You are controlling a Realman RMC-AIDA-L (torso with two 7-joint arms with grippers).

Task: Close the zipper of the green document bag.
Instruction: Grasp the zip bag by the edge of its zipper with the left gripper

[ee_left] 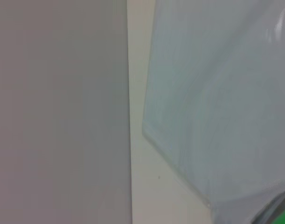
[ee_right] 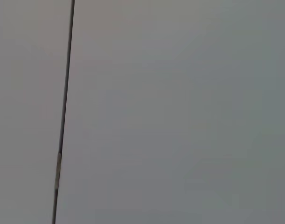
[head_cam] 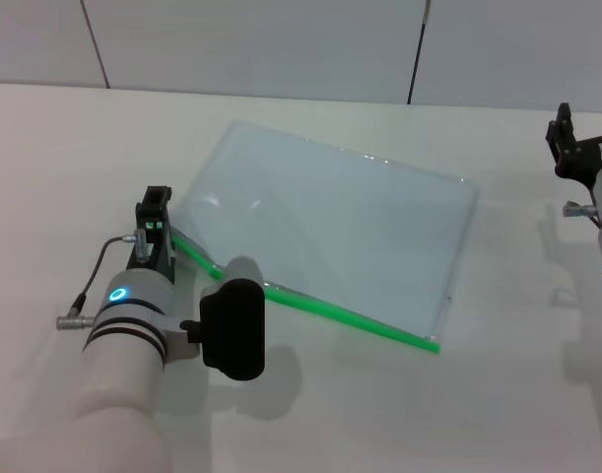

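The green document bag (head_cam: 330, 222) lies flat on the white table (head_cam: 64, 168), a translucent pale blue-green pouch turned at a slant. Its zipper (head_cam: 340, 313) is the bright green strip along the near long edge, running from the left corner down to the right corner. My left gripper (head_cam: 154, 219) sits at the zipper's left end, right by the bag's corner; the slider itself is hidden. In the left wrist view the bag (ee_left: 226, 93) fills most of the right half of the frame, with a sliver of the zipper (ee_left: 283, 212) at one corner. My right gripper (head_cam: 568, 141) is parked far right, away from the bag.
Grey wall panels (head_cam: 281, 39) stand behind the table's far edge. My left arm's black wrist camera housing (head_cam: 234, 328) hangs over the table just in front of the zipper. The right wrist view shows only wall (ee_right: 179, 112).
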